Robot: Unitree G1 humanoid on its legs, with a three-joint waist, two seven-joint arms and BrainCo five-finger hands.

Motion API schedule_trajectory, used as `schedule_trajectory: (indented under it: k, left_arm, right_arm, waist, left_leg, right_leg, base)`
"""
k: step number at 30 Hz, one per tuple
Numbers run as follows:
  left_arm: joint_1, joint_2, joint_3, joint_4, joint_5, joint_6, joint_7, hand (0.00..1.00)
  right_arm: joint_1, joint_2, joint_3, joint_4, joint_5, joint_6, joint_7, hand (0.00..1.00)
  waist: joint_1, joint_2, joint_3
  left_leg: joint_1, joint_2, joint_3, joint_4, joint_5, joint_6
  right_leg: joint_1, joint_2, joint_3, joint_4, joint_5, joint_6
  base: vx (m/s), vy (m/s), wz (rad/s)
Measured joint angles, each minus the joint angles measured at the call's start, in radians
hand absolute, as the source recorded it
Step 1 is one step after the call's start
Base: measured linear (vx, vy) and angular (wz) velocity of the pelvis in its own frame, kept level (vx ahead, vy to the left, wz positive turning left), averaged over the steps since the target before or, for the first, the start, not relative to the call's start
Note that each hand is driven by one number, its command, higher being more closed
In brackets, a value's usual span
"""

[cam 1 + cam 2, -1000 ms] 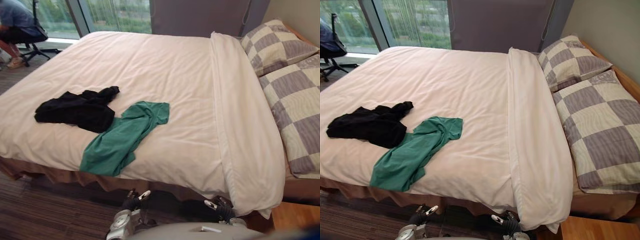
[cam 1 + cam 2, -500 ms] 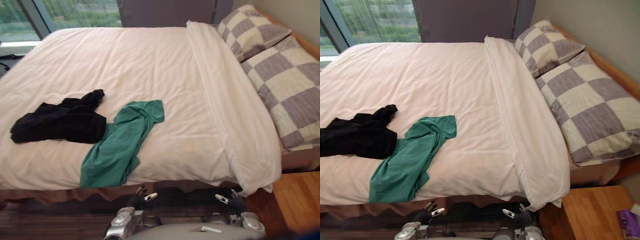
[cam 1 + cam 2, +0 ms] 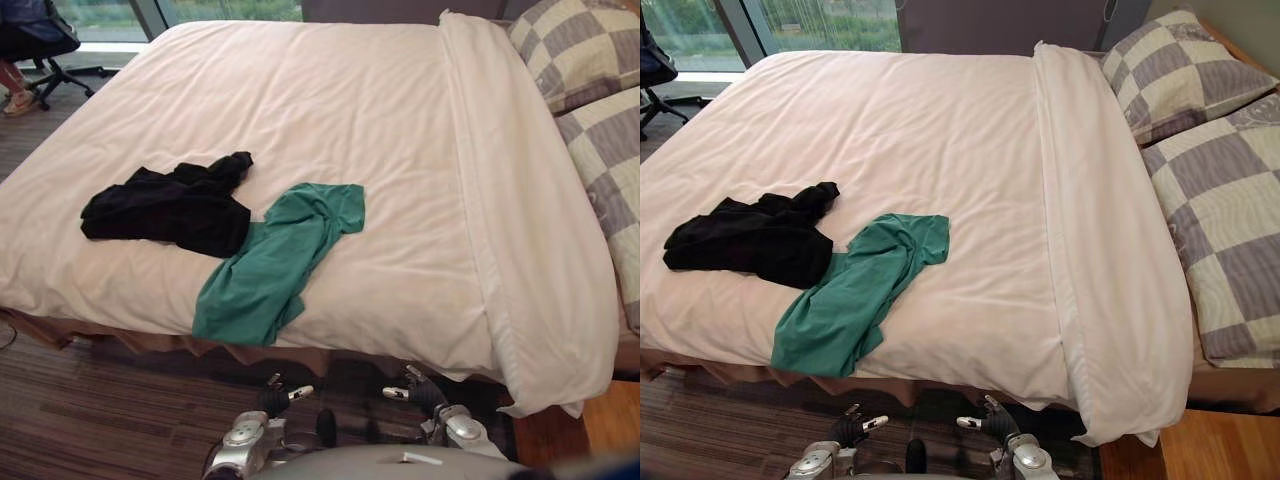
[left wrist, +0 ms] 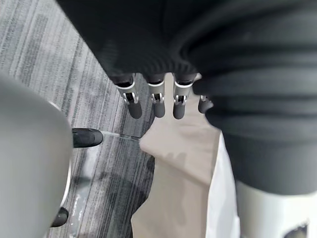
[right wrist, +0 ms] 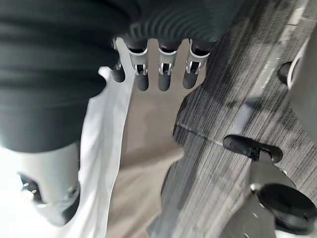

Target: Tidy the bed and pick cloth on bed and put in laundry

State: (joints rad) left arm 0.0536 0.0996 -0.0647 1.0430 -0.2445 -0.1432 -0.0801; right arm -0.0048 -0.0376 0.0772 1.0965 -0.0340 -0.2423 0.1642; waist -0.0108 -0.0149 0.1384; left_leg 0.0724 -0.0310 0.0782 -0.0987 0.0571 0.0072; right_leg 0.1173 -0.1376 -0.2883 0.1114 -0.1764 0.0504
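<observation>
A crumpled black cloth lies on the near left part of the white duvet. A green cloth sprawls beside it, touching its right edge and reaching down to the bed's front edge. Both hands hang low in front of the bed, below the mattress edge and apart from both cloths. My left hand is under the green cloth's lower end, and my right hand is further right. In the wrist views the left fingers and the right fingers are straight and hold nothing, above grey floor and the tan bed skirt.
Two checkered pillows lie at the bed's right end, past the folded-back duvet edge. A person sits on an office chair by the window at far left. A wooden nightstand shows at the lower right corner.
The whole picture has shifted, so the camera has moved. Both cloths lie where they were on the duvet, and both hands stay low before the bed.
</observation>
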Motion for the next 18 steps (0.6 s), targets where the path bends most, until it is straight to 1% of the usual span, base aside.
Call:
schedule_trajectory:
  k: [2, 3, 4, 5, 6, 7, 8, 9, 11, 12, 13, 14, 15, 16, 17, 18]
  left_arm:
    - [0.015, -0.016, 0.051, 0.001, -0.001, -0.021, 0.000, 0.00]
    - [0.020, -0.017, 0.061, 0.001, -0.001, -0.026, -0.001, 0.00]
    - [0.028, -0.021, 0.080, 0.000, -0.002, -0.032, 0.000, 0.00]
    - [0.033, -0.031, 0.102, 0.000, 0.000, -0.036, -0.002, 0.00]
    - [0.030, -0.034, 0.112, 0.000, 0.001, -0.036, -0.002, 0.00]
    - [0.023, -0.040, 0.117, -0.002, 0.002, -0.039, -0.002, 0.00]
    - [0.018, -0.038, 0.113, -0.003, 0.002, -0.041, -0.002, 0.00]
    - [0.013, -0.034, 0.110, -0.004, 0.002, -0.041, -0.002, 0.00]
    - [0.009, -0.025, 0.101, -0.004, 0.000, -0.035, -0.003, 0.00]
    - [-0.001, -0.017, 0.088, -0.005, -0.009, -0.029, -0.004, 0.00]
    - [-0.038, -0.008, 0.063, -0.010, -0.023, -0.023, -0.008, 0.00]
    - [-0.048, -0.012, 0.052, -0.011, -0.028, -0.021, -0.012, 0.00]
    - [-0.049, -0.024, 0.014, -0.008, -0.053, -0.021, -0.025, 0.00]
    - [-0.055, -0.044, -0.016, -0.016, -0.074, -0.022, -0.035, 0.00]
    - [-0.058, -0.053, -0.023, -0.021, -0.088, -0.022, -0.045, 0.00]
    - [-0.067, -0.059, -0.048, -0.021, -0.113, -0.022, -0.054, 0.00]
  right_arm:
    - [0.002, 0.000, -0.027, 0.000, 0.032, 0.016, -0.005, 0.00]
    - [0.003, -0.002, -0.028, 0.000, 0.032, 0.018, -0.005, 0.00]
    - [0.007, -0.007, -0.030, -0.001, 0.032, 0.018, -0.005, 0.00]
    - [0.015, -0.010, -0.036, -0.010, 0.031, 0.017, -0.008, 0.00]
    - [0.021, -0.011, -0.042, -0.020, 0.031, 0.016, -0.010, 0.00]
    - [0.031, -0.018, -0.059, -0.029, 0.031, 0.010, -0.011, 0.00]
    - [0.031, -0.025, -0.073, -0.017, 0.031, 0.007, -0.011, 0.00]
    - [0.031, -0.035, -0.081, -0.016, 0.031, 0.007, -0.010, 0.00]
    - [0.027, -0.039, -0.092, -0.018, 0.030, 0.005, -0.008, 0.00]
    - [0.010, -0.040, -0.108, -0.014, 0.022, 0.007, -0.008, 0.00]
    - [-0.001, -0.047, -0.120, -0.007, 0.004, 0.006, -0.007, 0.00]
    - [-0.006, -0.058, -0.129, -0.007, -0.011, 0.007, -0.008, 0.00]
    - [-0.021, -0.090, -0.126, -0.007, -0.033, 0.001, -0.008, 0.00]
    - [-0.038, -0.125, -0.122, -0.005, -0.054, -0.007, -0.008, 0.00]
    - [-0.043, -0.138, -0.122, -0.002, -0.063, -0.009, -0.009, 0.00]
    - [-0.063, -0.150, -0.121, 0.001, -0.077, -0.017, -0.010, 0.00]
  waist:
    - [0.001, 0.008, 0.003]
    - [0.000, 0.007, 0.003]
    - [0.000, 0.006, 0.003]
    - [-0.004, 0.005, 0.000]
    - [-0.012, 0.003, 0.000]
    - [-0.028, 0.002, 0.001]
    - [-0.024, 0.009, -0.002]
    - [-0.023, 0.011, -0.004]
    - [-0.029, 0.007, -0.001]
    - [-0.042, -0.021, 0.004]
    - [-0.068, -0.056, 0.012]
    - [-0.064, -0.052, 0.015]
    - [-0.068, -0.034, 0.026]
    - [-0.086, 0.000, 0.037]
    - [-0.091, 0.010, 0.043]
    - [-0.101, 0.014, 0.046]
  left_leg:
    - [0.016, 0.013, 0.030, -0.005, -0.003, -0.003]
    - [0.018, 0.015, 0.037, -0.005, -0.006, -0.008]
    - [0.013, 0.023, 0.069, -0.005, -0.021, -0.008]
    - [0.007, 0.039, 0.145, 0.007, -0.042, -0.007]
    - [-0.012, 0.049, 0.184, 0.037, -0.054, -0.010]
    - [-0.054, 0.068, 0.225, 0.109, -0.071, -0.012]
    - [-0.076, 0.070, 0.230, 0.147, -0.087, -0.015]
    - [-0.082, 0.069, 0.238, 0.155, -0.091, -0.016]
    - [-0.107, 0.055, 0.271, 0.181, -0.077, -0.020]
    - [-0.159, 0.022, 0.298, 0.238, -0.042, -0.059]
    - [-0.223, 0.009, 0.284, 0.345, -0.053, -0.035]
    - [-0.246, 0.037, 0.281, 0.412, -0.089, -0.009]
    - [-0.257, 0.123, 0.238, 0.468, -0.110, -0.040]
    - [-0.248, 0.208, 0.177, 0.476, -0.104, -0.068]
    - [-0.242, 0.246, 0.144, 0.475, -0.097, -0.079]
    - [-0.232, 0.291, 0.096, 0.471, -0.082, -0.102]
  right_leg:
    - [0.002, 0.010, 0.022, 0.001, -0.005, -0.002]
    - [0.002, 0.011, 0.026, 0.001, -0.006, -0.002]
    - [-0.001, 0.013, 0.026, -0.001, -0.006, 0.002]
    - [-0.002, 0.008, 0.019, -0.006, -0.001, 0.006]
    - [-0.004, 0.003, 0.007, -0.007, -0.002, 0.006]
    - [-0.010, -0.007, -0.009, 0.003, -0.006, 0.012]
    - [-0.031, -0.018, -0.006, 0.036, -0.015, 0.013]
    - [-0.047, -0.026, 0.001, 0.062, -0.022, 0.010]
    - [-0.106, -0.058, 0.022, 0.144, -0.052, 0.007]
    - [-0.156, -0.122, 0.029, 0.195, -0.069, 0.013]
    - [-0.190, -0.197, 0.043, 0.225, -0.077, 0.009]
    - [-0.203, -0.214, 0.061, 0.236, -0.074, 0.015]
    - [-0.230, -0.231, 0.087, 0.268, -0.069, 0.030]
    - [-0.262, -0.238, 0.123, 0.313, -0.077, 0.050]
    - [-0.289, -0.252, 0.147, 0.348, -0.087, 0.066]
    - [-0.330, -0.285, 0.180, 0.404, -0.105, 0.095]
  base:
    - [-0.13, -0.049, -0.29]
    - [-0.09, -0.015, -0.28]
    - [-0.10, 0.005, -0.15]
    - [-0.10, 0.011, 0.02]
    - [-0.07, 0.031, 0.41]
    - [-0.01, 0.047, 0.42]
    - [0.00, 0.057, 0.24]
    - [0.01, 0.074, -0.12]
    - [0.04, 0.069, -0.09]
    - [-0.02, 0.098, 0.14]
    - [-0.03, 0.129, 0.08]
    - [-0.05, 0.111, -0.16]
    - [-0.02, 0.208, -0.46]
    - [-0.04, 0.240, -0.47]
    - [-0.07, 0.380, -0.43]
    - [-0.05, 0.400, -0.22]
